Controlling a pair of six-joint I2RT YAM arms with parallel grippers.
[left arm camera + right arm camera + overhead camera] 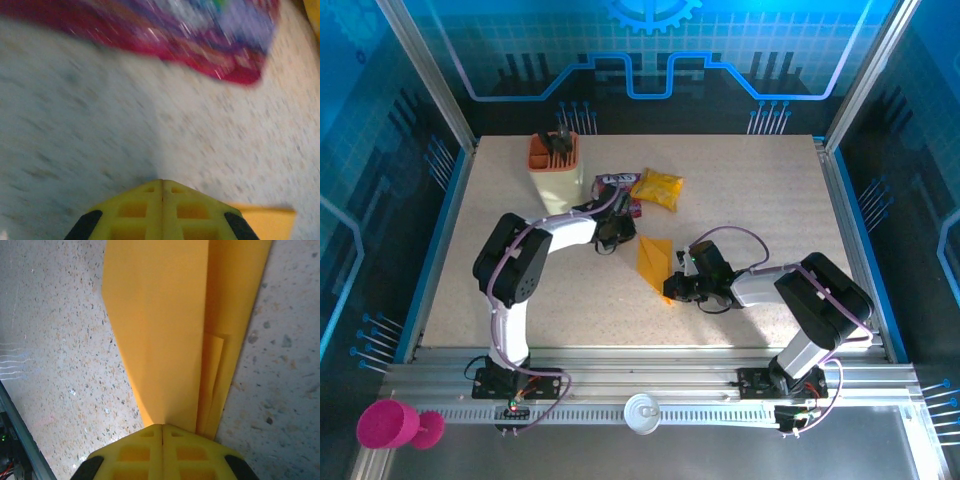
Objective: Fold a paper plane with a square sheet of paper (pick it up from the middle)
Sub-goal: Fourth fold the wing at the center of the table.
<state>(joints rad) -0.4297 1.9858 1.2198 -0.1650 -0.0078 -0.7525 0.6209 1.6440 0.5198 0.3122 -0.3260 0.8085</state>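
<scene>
Surface (760, 220): speckled beige. You have both arms reaching in over it from the near edge.
Cream holder (557, 168): stands upright at the far left of the surface, well apart from both claws.
Folded paper (654, 262): orange-yellow and matte, lying near the middle of the surface between the two arms. It is creased into a long, tapering form, with one narrower layer showing beneath the wide one (see the right wrist view (165, 315)). A corner of it also shows at the lower right of the left wrist view (265, 220).
Yellow snack bag (657, 188): glossy, lying beyond the folded paper.
Purple-red packet (618, 196): just left of the snack bag, and blurred across the top of the left wrist view (200, 40).
Right claw (672, 288): its fingers (135, 452) are pressed together, and the narrow near end of the folded paper runs right into the seam between them, so you have it pinched there.
Left claw (613, 238): its fingers (135, 210) meet with no gap. Nothing is between them. It hangs over bare surface, near the purple-red packet and beside the paper's far-left edge.
</scene>
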